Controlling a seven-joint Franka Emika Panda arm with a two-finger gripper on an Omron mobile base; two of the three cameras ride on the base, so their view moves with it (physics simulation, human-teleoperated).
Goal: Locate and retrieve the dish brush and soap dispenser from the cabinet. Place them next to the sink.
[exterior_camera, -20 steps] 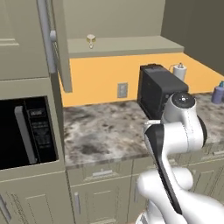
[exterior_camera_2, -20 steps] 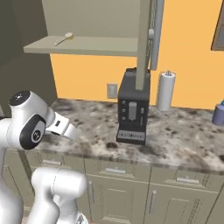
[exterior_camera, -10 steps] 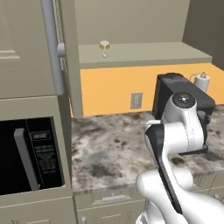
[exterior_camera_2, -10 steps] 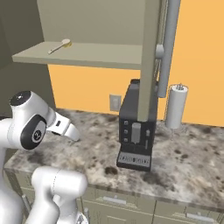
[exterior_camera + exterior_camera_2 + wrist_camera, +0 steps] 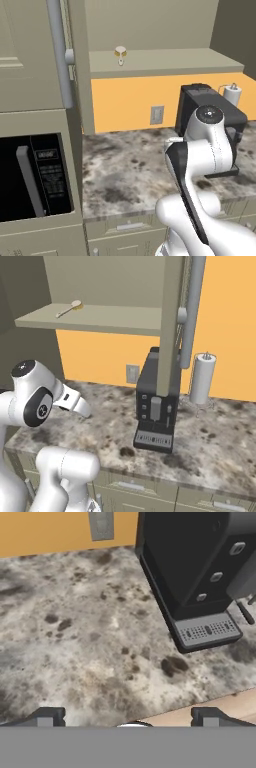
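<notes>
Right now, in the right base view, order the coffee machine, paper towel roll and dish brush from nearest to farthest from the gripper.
1. Coffee machine, on the counter just right of the open gripper.
2. Paper towel roll, farther right, by the wall.
3. Dish brush, up on the cabinet shelf, above the gripper.

No text can be read — the microwave (image 5: 35, 180) panel markings are blurred
</notes>
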